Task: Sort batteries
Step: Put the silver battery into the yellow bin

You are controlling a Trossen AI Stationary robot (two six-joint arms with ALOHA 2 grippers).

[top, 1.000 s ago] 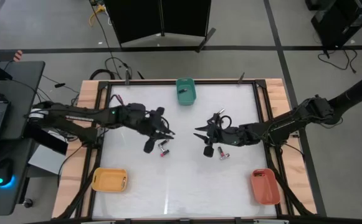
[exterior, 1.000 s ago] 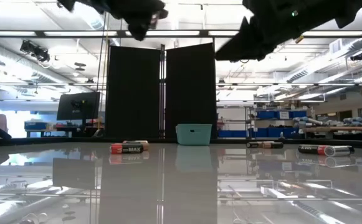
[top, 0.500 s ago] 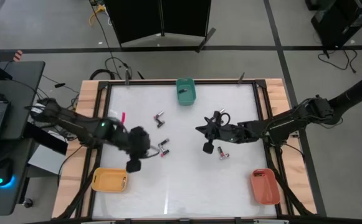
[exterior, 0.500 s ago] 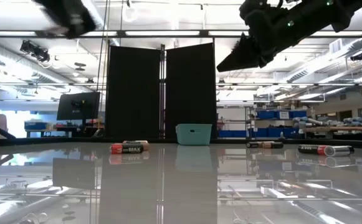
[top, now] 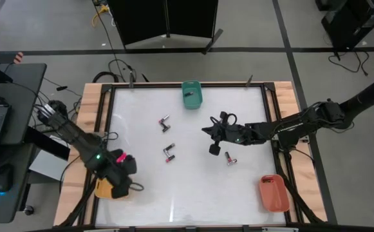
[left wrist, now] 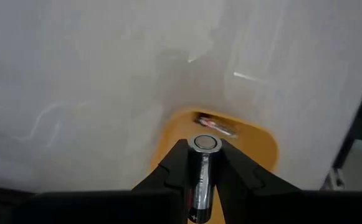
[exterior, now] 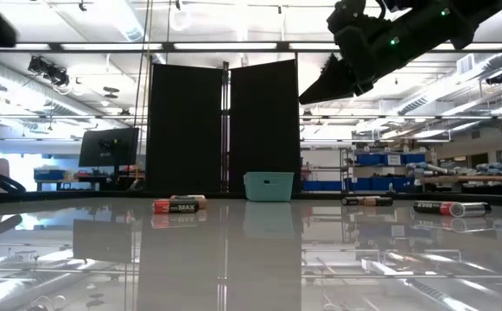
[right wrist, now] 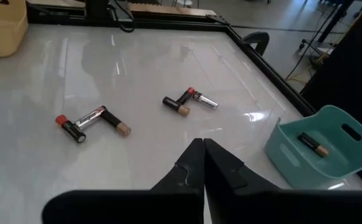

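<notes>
Now, what is seen:
Left pincer [left wrist: 204,163]: it grips a silvery battery [left wrist: 203,171] between its two fingers, the flat end pointing forward; in the high view it is over the yellow tray [top: 109,188] at the near left corner of the counter [top: 187,193].
Yellow tray: one more cell [left wrist: 217,124] lies inside it already.
Right pincer [right wrist: 203,163]: clenched, the fingers pressed together with nothing between them; it hangs above the middle of the counter, a little to the right.
Loose batteries near the right pincer: two touching cells lie just beside it on the white surface.
Groups in the middle: three cells touching in a zigzag [right wrist: 94,124] and a second such group [right wrist: 190,101] farther toward the teal tray [right wrist: 323,149].
Teal tray: at the far edge of the counter; one dark cell [right wrist: 311,144] lies in it.
Red tray [top: 273,193]: at the near right corner, well apart from both pincers.
</notes>
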